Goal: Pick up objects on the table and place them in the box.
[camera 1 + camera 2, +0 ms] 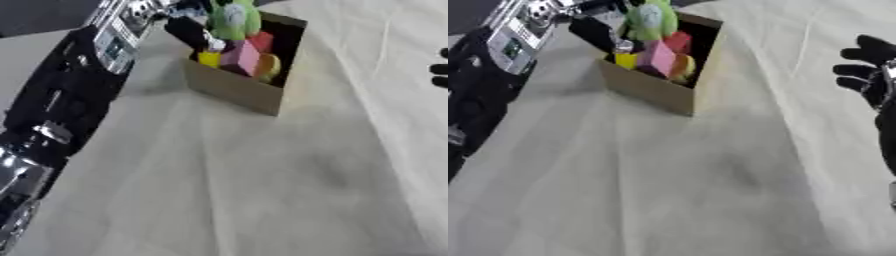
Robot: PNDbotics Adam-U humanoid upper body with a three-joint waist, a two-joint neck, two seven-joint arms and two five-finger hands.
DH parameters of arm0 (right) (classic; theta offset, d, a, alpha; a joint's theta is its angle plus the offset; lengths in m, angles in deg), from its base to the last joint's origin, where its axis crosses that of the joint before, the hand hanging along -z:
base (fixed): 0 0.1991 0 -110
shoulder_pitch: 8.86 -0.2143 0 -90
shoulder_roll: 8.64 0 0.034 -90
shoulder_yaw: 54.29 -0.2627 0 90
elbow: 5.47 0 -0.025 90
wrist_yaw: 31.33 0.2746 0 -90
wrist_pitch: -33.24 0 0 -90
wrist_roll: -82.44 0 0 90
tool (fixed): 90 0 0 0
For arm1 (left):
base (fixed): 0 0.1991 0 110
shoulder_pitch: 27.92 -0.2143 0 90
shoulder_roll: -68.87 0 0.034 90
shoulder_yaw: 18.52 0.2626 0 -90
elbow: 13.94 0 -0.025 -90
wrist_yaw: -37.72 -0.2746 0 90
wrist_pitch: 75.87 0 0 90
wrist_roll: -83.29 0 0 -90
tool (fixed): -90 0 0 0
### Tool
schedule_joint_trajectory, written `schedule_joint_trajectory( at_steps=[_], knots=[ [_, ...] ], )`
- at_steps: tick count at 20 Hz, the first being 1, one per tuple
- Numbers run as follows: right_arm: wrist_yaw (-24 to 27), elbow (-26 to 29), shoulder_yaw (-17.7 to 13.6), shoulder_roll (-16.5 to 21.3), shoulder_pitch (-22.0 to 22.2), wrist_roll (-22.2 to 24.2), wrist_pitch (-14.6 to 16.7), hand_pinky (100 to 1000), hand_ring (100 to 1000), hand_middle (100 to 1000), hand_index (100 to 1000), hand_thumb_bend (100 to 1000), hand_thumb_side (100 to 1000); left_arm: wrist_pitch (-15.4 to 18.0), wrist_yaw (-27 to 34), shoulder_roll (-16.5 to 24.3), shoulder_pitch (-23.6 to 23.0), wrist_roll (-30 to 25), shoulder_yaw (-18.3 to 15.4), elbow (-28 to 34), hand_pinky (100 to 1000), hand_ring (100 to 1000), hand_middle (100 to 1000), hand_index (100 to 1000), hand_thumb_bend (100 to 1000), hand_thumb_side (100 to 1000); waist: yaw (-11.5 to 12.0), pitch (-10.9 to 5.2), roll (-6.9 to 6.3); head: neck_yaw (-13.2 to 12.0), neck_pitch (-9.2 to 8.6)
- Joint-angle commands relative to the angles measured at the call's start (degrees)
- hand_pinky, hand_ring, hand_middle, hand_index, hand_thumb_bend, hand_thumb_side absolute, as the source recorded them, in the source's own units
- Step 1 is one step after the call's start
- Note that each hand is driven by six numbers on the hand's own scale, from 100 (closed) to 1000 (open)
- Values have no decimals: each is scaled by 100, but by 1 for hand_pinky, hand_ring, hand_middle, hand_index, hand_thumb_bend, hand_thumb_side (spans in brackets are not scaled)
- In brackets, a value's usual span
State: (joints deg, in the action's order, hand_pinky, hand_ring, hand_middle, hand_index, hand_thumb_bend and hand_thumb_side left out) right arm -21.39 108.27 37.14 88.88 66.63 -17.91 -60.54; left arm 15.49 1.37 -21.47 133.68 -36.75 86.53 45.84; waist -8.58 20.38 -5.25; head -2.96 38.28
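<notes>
1. Cardboard box (234, 89) sits at the far side of the table (262, 190), which is covered in pale cloth.
2. The box holds a green plush toy (234, 19) standing tall at the back, a pink block (240, 57) in front of it, a yellow block (209, 59) to the pink one's left, a red piece (262, 41) behind it and a yellow-orange round piece (269, 65) to its right.
3. Left arm (61, 100) reaches in from the left up to the box. Left hand (595, 31) is over the box's left rim, right beside the plush toy. Fingers are blurred and partly hidden, so can't tell if it's grasping or released.
4. Right hand (870, 67) is at the right edge, well apart from the box, above the cloth. Fingers are spread and relaxed, holding nothing.
</notes>
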Motion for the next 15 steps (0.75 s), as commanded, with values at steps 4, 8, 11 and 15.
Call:
schedule_joint_trajectory(
  at_steps=[4,8,11,15],
  knots=[
    [19,85,-103,195,-15,-58,122,800,775,771,834,100,877,88,488,585,-88,425,-361,867,849,773,782,852,188,511,155,-205,131,53,155],
    [10,85,-178,241,7,-127,241,801,777,773,834,100,864,419,836,883,-415,773,-905,1434,856,771,783,852,232,519,293,-260,273,202,202],
    [-3,85,-244,264,20,-197,343,801,779,774,834,100,843,569,1104,1090,-828,1040,-1338,1868,866,782,788,853,254,539,418,-298,379,354,232],
    [15,85,-306,275,-51,-274,478,802,803,783,838,100,830,609,1471,1110,-1423,1408,-1809,2466,886,816,810,876,329,604,569,-291,485,484,193]
  ],
)
